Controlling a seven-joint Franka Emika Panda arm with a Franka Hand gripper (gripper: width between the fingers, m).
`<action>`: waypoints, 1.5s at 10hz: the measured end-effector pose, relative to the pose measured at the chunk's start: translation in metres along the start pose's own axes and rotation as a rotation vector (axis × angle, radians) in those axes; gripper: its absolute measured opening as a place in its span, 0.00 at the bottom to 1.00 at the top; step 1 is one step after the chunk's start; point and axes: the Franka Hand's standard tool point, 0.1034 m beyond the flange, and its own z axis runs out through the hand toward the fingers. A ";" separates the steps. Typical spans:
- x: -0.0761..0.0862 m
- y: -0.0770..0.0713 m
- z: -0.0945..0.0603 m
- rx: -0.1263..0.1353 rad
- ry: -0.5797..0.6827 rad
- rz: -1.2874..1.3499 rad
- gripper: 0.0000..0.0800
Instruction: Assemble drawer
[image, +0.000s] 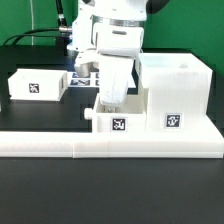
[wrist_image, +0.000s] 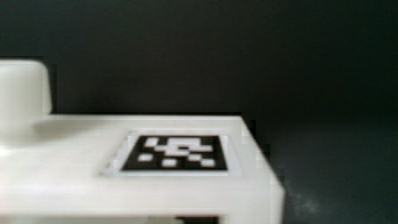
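**Exterior view.**
- Light: bright and even, falling from above.
- White plastic: close to blown-out. The housing (image: 172, 80) at right, the drawer (image: 118, 108) at centre and the long rail (image: 110, 146) across the lower frame lose surface detail. Their edges show only as faint grey shading.
- Table (image: 40, 118): flat black with no readable texture, slightly greyer below the rail.
- Shadows: soft and short, darkest under the arm (image: 115, 40) at centre.
- Resolution: low. The tags are coarse but clear as patterns.

**Wrist view.**
- Light: dimmer.
- Focus: soft throughout.
- Tag (wrist_image: 178, 152): blurred, its cell edges smeared.
- White block (wrist_image: 71, 150): greyish, with one shaded side face.
- Background (wrist_image: 302, 60): dark and featureless.
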 end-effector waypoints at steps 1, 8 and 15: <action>-0.003 0.000 0.000 0.001 0.001 0.009 0.06; -0.002 -0.003 0.000 0.038 -0.030 0.019 0.06; 0.000 -0.003 0.001 0.036 -0.031 0.014 0.06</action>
